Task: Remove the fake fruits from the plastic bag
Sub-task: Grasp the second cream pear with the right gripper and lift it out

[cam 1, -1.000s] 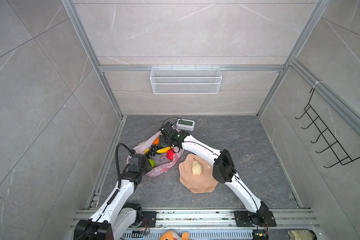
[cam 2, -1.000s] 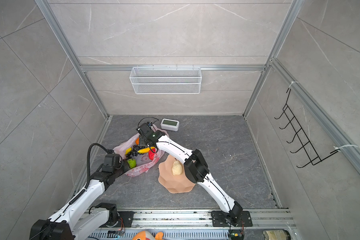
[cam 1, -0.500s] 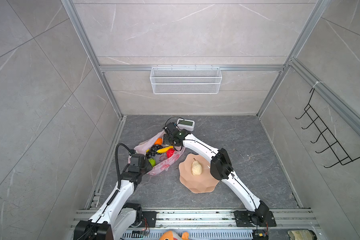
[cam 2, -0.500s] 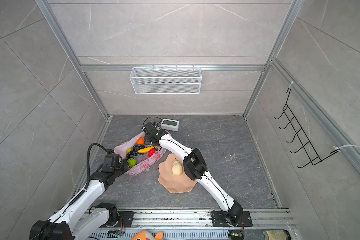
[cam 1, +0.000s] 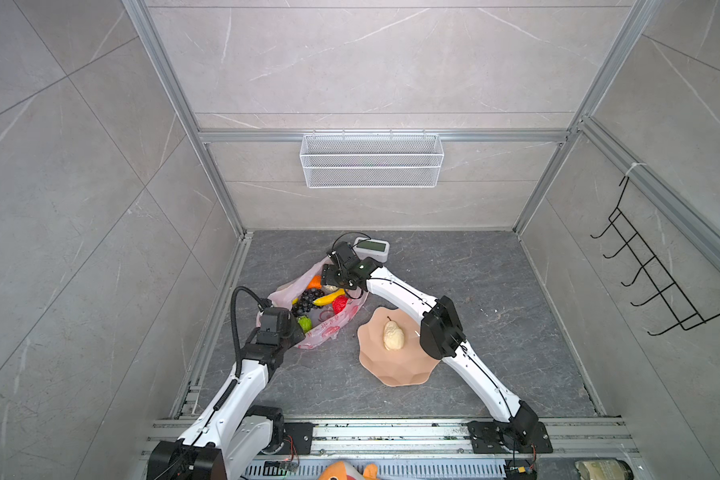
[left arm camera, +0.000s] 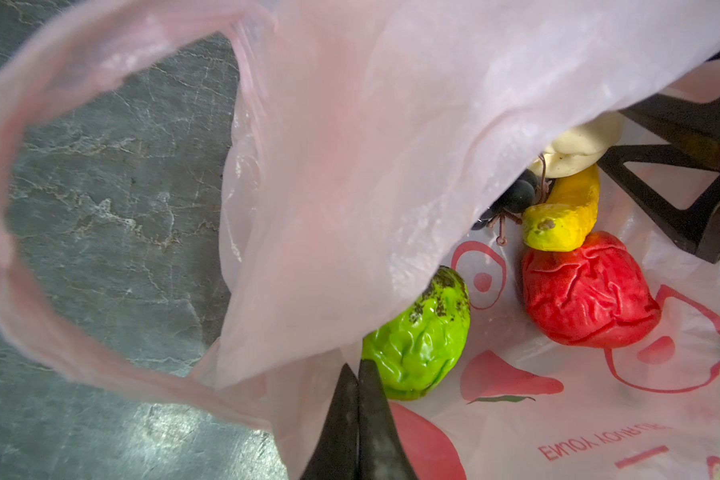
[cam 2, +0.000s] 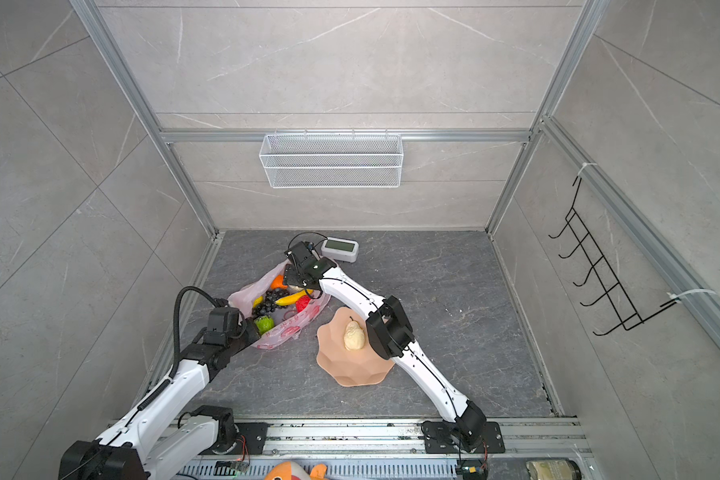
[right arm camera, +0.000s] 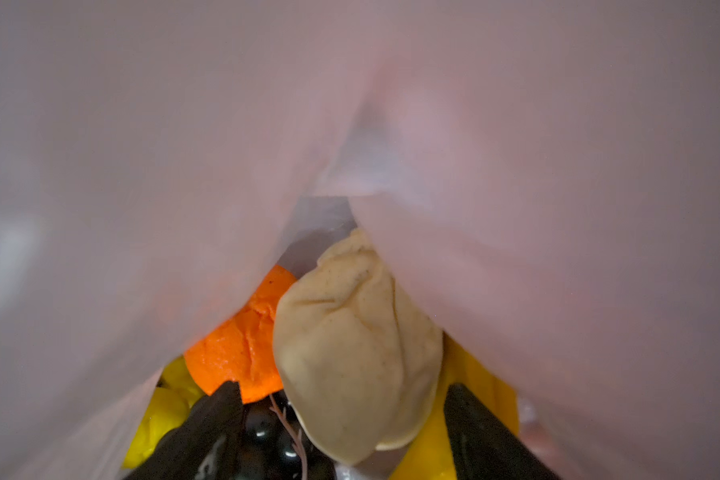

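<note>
So the plastic bag (cam 1: pixel 329 328), thin see-through pink with red fruit prints, lies slumped on the grey floor (cam 1: pixel 495 291) beside the peach bowl (cam 1: pixel 395 374), mouth gaping. Inside: a crinkly green bumpy fruit (left arm camera: pixel 420 336), wrinkled red apple (left arm camera: pixel 587 291), banana (left arm camera: pixel 566 216), grape bunch (cam 1: pixel 306 300) and orange (right arm camera: pixel 238 353). The left gripper (left arm camera: pixel 358 374) is pinched tight on the bag's rim. The right gripper (right arm camera: pixel 341 388) sits inside, jaws apart either side of a beige lump (right arm camera: pixel 350 353).

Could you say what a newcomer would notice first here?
The pink plastic bag left of centre, full of bright fake fruits. The right gripper is inside it, open around a beige lump, the left gripper shut on its edge. A peach bowl beside it holds a pale fruit.
</note>
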Action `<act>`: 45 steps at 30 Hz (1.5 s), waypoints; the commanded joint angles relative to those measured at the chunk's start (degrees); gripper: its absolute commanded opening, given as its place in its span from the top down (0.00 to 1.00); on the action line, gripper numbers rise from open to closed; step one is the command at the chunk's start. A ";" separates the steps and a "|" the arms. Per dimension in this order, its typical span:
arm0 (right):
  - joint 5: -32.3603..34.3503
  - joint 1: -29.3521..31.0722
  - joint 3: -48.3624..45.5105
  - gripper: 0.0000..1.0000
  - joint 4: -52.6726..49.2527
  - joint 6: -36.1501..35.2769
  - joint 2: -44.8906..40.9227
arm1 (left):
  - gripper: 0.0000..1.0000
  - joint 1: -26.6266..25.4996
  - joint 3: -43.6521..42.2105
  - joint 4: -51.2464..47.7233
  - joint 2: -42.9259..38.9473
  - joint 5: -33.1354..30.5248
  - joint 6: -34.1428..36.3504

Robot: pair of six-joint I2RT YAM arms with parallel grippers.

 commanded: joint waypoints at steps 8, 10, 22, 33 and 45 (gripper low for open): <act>-1.89 -0.80 9.44 0.19 -0.36 -0.73 8.62 | 1.00 -0.19 -0.25 1.49 -0.54 0.42 1.12; -1.94 -0.91 9.75 0.19 0.05 -0.64 9.11 | 1.00 -0.14 -0.33 1.47 -0.60 0.39 1.12; -4.94 -1.58 6.91 0.28 1.72 -1.25 5.75 | 1.00 -0.19 -0.16 1.45 -0.09 0.19 1.04; -8.83 -0.78 -6.88 0.31 7.87 -2.38 -5.51 | 1.00 -0.19 0.16 1.49 0.40 0.04 1.03; -9.93 0.15 -31.51 0.32 22.47 -3.80 -21.53 | 1.00 -0.19 0.27 1.45 0.75 0.13 1.12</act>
